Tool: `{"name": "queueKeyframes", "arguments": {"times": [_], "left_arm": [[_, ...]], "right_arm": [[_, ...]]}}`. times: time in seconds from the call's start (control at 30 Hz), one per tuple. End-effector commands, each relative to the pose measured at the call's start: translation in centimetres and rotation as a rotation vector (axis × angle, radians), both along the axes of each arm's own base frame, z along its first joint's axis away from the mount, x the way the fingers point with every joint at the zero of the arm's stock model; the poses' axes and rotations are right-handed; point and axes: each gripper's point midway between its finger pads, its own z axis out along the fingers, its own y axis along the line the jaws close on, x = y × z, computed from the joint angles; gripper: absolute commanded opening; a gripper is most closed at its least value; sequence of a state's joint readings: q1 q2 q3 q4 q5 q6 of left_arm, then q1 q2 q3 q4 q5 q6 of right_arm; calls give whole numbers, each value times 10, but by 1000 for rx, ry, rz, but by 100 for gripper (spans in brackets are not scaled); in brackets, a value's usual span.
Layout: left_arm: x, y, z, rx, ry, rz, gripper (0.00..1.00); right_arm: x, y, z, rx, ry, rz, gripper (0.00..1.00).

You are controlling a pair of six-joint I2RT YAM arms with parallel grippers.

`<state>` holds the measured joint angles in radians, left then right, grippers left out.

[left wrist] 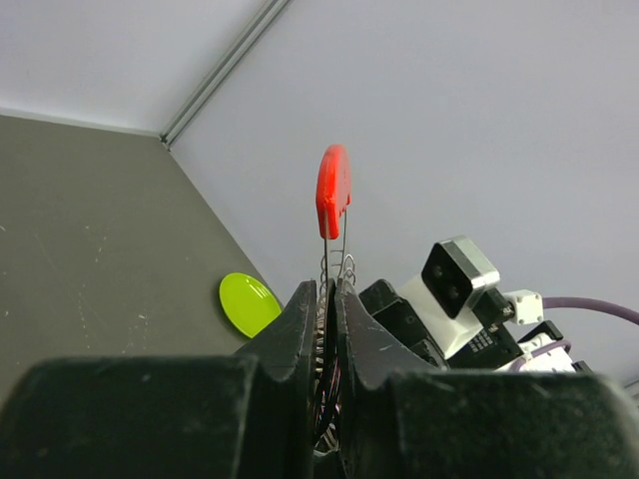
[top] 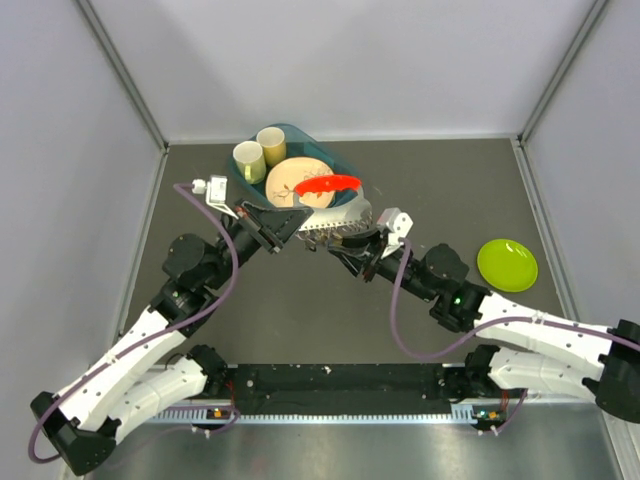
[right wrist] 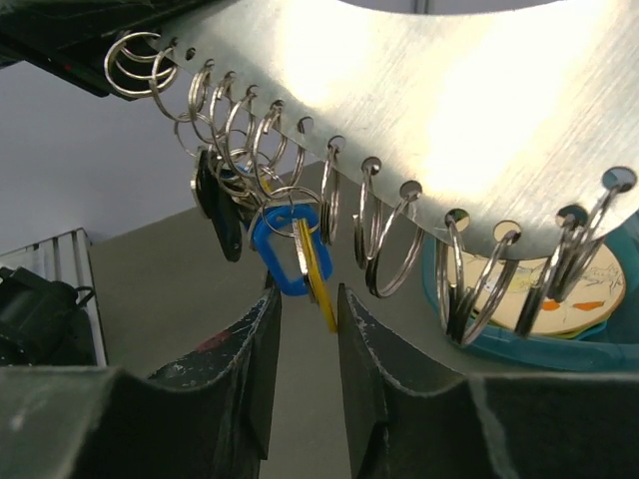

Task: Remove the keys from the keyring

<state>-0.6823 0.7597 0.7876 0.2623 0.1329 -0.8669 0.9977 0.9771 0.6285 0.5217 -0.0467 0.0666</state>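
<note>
The keyring shows as a red curved clip (top: 328, 184) (left wrist: 332, 190) joined to a shiny metal plate (right wrist: 419, 110) with several wire rings (right wrist: 384, 244) along its edge. It is held up in the air. My left gripper (left wrist: 330, 286) (top: 283, 224) is shut on the plate's edge, with the rings hanging free below the plate. The keys hang from the rings in the right wrist view: a blue-headed one (right wrist: 283, 249), a yellow one (right wrist: 319, 269) and a black one (right wrist: 218, 210). My right gripper (right wrist: 308, 294) (top: 350, 245) is open just below them. The yellow key's tip dips between its fingers without being gripped.
A teal tub (top: 345, 170) (right wrist: 599, 344) behind the grippers holds two pale cups (top: 260, 148) and a patterned plate. A lime-green plate (top: 507, 265) (left wrist: 250, 303) lies on the dark table at the right. Grey walls enclose the table.
</note>
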Motion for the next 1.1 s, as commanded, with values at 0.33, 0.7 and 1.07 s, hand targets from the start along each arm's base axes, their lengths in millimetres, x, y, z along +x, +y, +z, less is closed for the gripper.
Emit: {"name": "queueKeyframes", "arguments": {"times": [0.33, 0.7, 1.07], "left_arm": [[-15, 14, 40, -103, -91, 4, 0], [-14, 13, 36, -109, -76, 2, 0], [-12, 15, 29, -105, -66, 17, 0]], "right_arm": [[6, 1, 35, 113, -69, -33, 14], [3, 8, 43, 131, -77, 0, 27], [0, 8, 46, 132, -91, 14, 16]]}}
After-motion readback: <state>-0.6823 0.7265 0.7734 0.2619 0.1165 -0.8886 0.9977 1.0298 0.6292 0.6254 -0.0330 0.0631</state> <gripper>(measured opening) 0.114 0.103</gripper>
